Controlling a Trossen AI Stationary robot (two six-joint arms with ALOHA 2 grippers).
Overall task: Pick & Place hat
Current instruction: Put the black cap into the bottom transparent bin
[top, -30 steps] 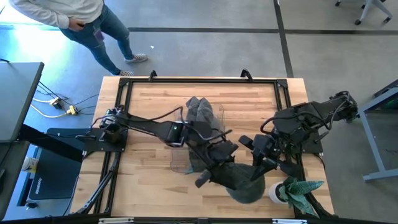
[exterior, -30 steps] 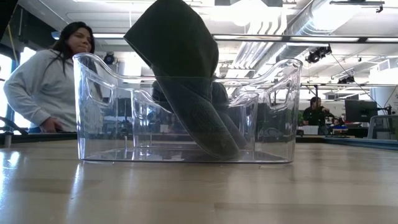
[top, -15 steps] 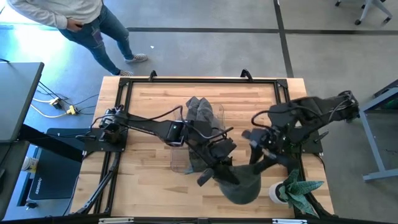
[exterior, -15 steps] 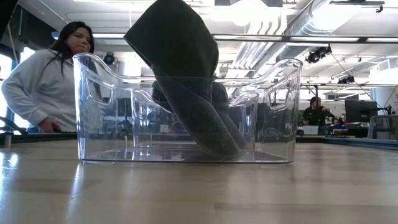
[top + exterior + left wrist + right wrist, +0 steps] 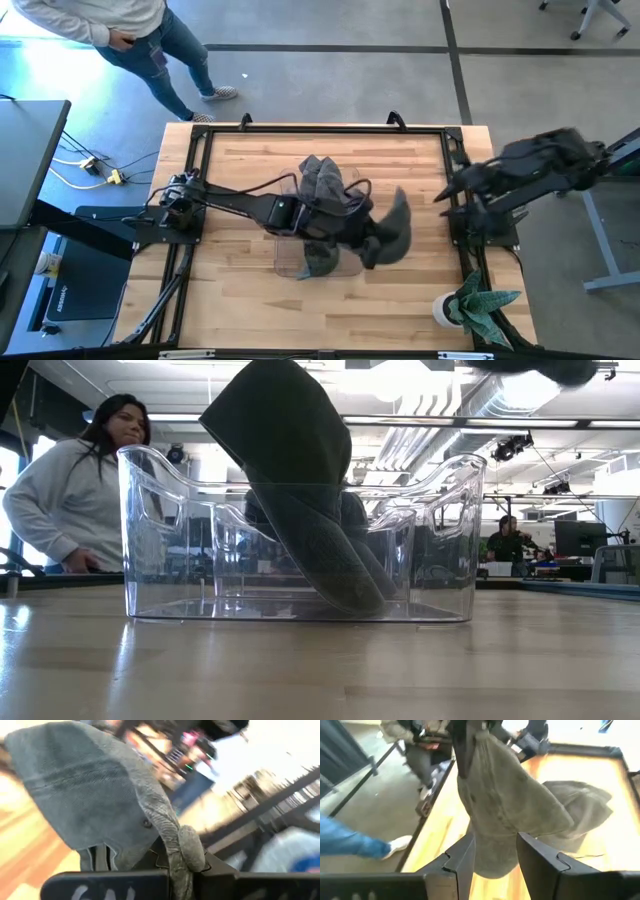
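The grey-green hat (image 5: 392,232) hangs limp above the tabletop (image 5: 240,170), pinched by a fold of its soft, ribbed fabric in my left tool (image 5: 368,243), whose fingers are closed tight on it. It dangles just beside the clear bin (image 5: 325,262), on the side toward my right arm, crown sagging downward with its long axis close to vertical. A second grey hat (image 5: 322,180) is already leaning inside the bin, its top above the rim. The bin lies back along my left arm from the hanging hat, so I judge a short pull inward and a lowering would place it. My right tool (image 5: 492,852), fingers parted and holding nothing, sits raised near its own base, well apart.
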